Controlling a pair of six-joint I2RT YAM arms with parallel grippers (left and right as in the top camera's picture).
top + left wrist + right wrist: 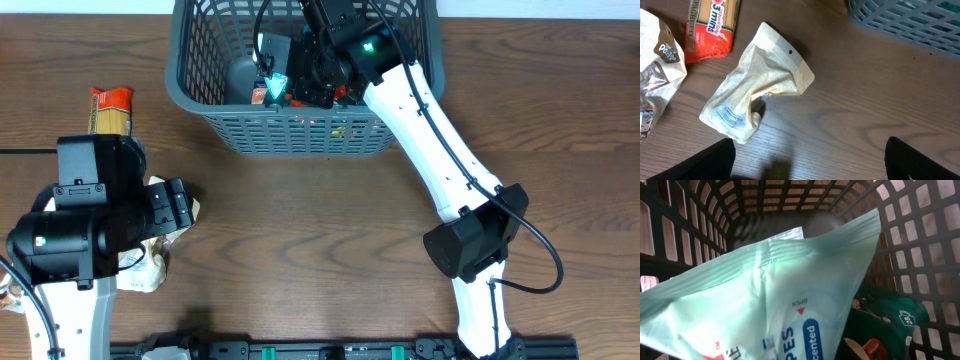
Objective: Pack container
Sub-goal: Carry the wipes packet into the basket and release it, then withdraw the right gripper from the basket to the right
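The large dark grey plastic basket with lattice sides (300, 135) stands at the far edge of the brown wooden bench (330, 230), about mid-width; its near corner shows at the top right of the left wrist view (910, 20).

The right arm reaches over the near rim into the basket, and the right gripper (300, 88) is high inside it above dark items. From the right wrist camera, a pale mint-green soft plastic wipes packet (765, 305) with blue and red print fills most of the view. It is tilted, close to the lens, with the basket's slatted walls (685, 235) all around. A dark green packet (890, 325) lies on the basket floor to the lower right. The packet hides the fingers, so one cannot tell whether this gripper is clamped on it or apart.

The left gripper (810, 155) hangs over the bench at the near left, its two dark fingers (710, 162) spread wide with nothing between them. Ahead of it lies a crumpled beige paper pouch with a white label (757, 87), flat on the wood. Beyond the pouch lies a red and orange spaghetti packet (710, 25). To the left is a white and brown printed bag (660, 60), only partly in frame.
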